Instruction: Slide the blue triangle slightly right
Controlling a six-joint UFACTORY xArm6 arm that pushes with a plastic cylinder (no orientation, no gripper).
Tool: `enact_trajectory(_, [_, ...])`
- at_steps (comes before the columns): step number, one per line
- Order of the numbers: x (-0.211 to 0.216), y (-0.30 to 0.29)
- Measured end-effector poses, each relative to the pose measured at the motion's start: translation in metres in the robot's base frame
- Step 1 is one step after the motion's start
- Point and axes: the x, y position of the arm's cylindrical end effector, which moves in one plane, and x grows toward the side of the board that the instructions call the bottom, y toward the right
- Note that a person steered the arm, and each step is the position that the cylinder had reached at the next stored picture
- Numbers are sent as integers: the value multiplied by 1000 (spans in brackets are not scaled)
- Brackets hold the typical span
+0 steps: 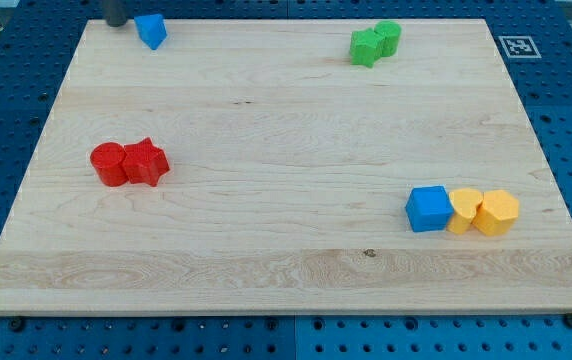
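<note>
Moving just left of the blue triangle (151, 29): my tip (115, 22); no legible writing.

1. Red cylinder (108, 164) touching a red star-shaped block (147, 161), at the view's left.
2. Two touching green blocks (375, 44), top right.
3. Blue cube (428, 209) beside two yellow blocks (483, 211), lower right.
4. Wooden board (286, 250) with a square marker tag (517, 46).
</note>
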Motion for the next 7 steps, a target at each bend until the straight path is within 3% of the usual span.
enact_trajectory(3, [61,47])
enact_trajectory(5, [0,-32])
enact_trajectory(7, [20,51])
